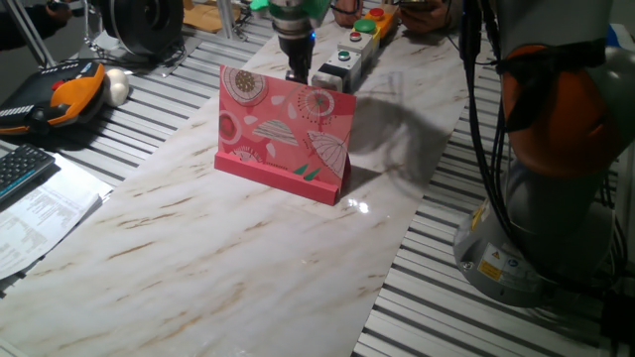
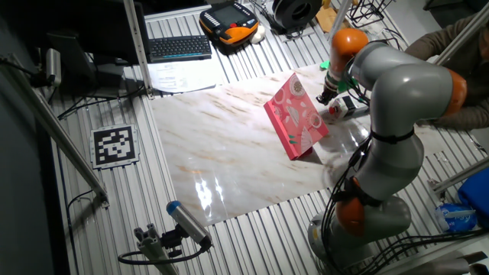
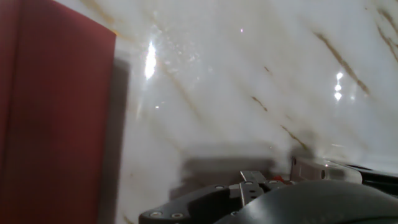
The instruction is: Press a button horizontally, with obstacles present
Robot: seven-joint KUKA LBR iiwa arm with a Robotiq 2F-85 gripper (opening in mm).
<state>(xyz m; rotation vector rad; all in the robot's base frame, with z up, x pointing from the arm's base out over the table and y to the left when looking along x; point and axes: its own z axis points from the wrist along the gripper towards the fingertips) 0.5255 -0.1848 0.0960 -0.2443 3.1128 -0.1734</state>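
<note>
marble-patterned sheeting covers the slatted metal table, with clutter around its edges: a keyboard and an orange-and-black pendant at the far side. the arm bends over from its base at roughly 4 o'clock of the sheet in the other fixed view, elbow high, wrist turned down so the gripper points at the table just behind the card board. in one fixed view the fingers drop behind the board's top edge, so their tips are hidden, and i cannot tell whether they are parted or closed. the hand view is blurred; it shows the board's plain dark red back at 9 o'clock and only part of the gripper body at the bottom. the board stands upright near the middle of the sheet on a pink base lip, pink-red with white, pink and green flower and umbrella drawings. just beyond it, at about 1 o'clock in one fixed view, lies a grey button box with a green button; further along sits a yellow box with a red button.
</note>
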